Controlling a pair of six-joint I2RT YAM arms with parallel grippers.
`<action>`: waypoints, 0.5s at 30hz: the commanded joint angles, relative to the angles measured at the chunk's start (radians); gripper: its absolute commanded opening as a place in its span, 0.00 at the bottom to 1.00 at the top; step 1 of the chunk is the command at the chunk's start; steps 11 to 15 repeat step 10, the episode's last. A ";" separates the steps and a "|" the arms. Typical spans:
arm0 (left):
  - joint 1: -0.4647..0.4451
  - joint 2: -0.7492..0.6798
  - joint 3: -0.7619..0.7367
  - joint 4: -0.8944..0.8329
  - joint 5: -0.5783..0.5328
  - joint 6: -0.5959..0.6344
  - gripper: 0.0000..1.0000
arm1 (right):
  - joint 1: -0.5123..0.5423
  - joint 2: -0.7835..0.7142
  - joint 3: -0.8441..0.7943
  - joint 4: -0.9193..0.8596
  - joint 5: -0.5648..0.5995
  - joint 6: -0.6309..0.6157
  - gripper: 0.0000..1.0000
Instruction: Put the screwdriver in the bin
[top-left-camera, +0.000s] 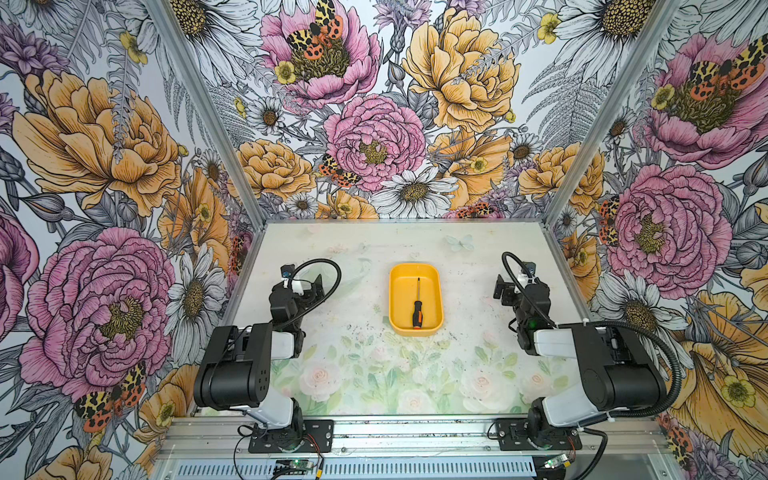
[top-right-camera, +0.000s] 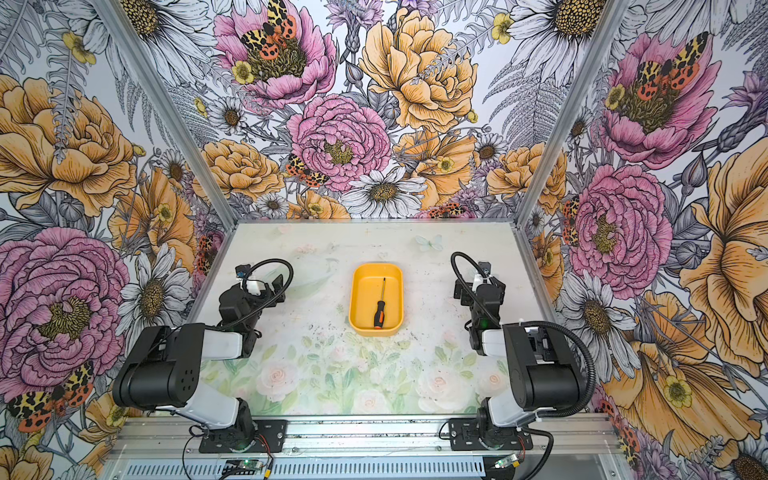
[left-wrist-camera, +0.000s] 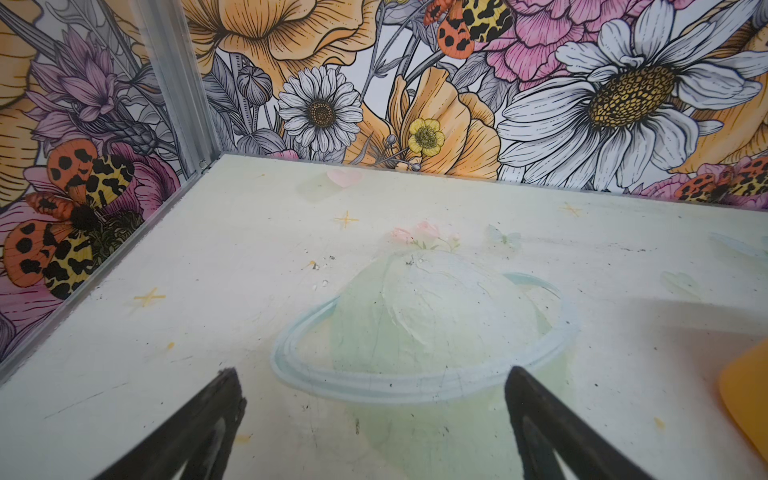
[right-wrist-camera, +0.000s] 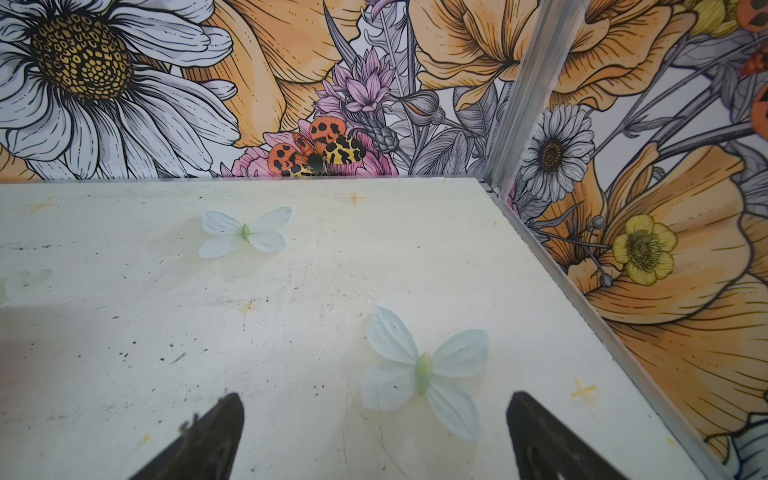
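screwdriver (top-left-camera: 417, 306) is lying flat inside the yellow-orange bin (top-left-camera: 397, 291) in both top views. black+orange handle sits toward the robot's end, close to the bin's near wall, and the thin shaft points at the back wall. bin sits about mid table (top-left-camera: 478, 257), between the 2 arms and well apart from both. left gripper (left-wrist-camera: 374, 374): jaws spread wide w/ nothing between em, just tabletop w/ a faded planet print (left-wrist-camera: 424, 324). a corner of the bin shows at the edge of the left wrist view. right gripper (right-wrist-camera: 376, 398): jaws spread wide too, holding nothing, pale butterfly print (right-wrist-camera: 424, 370) just by the tips.
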 joint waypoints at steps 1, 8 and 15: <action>-0.015 0.002 0.017 0.017 -0.031 0.021 0.99 | -0.004 0.013 0.005 0.021 -0.011 0.006 0.99; -0.019 0.001 0.016 0.015 -0.036 0.022 0.99 | -0.005 0.013 0.008 0.018 -0.014 0.008 1.00; -0.019 0.001 0.016 0.016 -0.036 0.022 0.99 | -0.005 0.013 0.007 0.018 -0.015 0.007 0.99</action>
